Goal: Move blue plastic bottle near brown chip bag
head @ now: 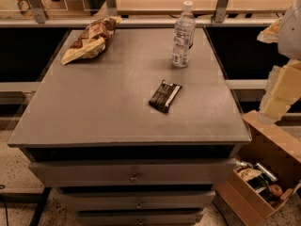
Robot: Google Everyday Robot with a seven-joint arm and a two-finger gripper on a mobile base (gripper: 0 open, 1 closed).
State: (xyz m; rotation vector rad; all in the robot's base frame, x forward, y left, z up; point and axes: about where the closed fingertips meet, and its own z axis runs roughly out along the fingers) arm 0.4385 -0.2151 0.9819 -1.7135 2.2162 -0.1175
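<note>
clear plastic, the blue plastic bottle (183,34) stands upright back right on the desk (108,107), well apart from the brown chip bag (90,40); my claw (278,94) hangs beyond the right edge, open and empty.

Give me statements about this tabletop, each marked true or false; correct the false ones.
The blue plastic bottle stands upright. True.
The brown chip bag touches the bottle. False: they lie apart, the bag at the far left corner.
The black wrapper lies nearer the camera than the bottle. True.
The pincer holds the bottle. False: it hangs at the right edge of view, beside the table.
The cardboard box sits on the table. False: it is on the floor.
</note>
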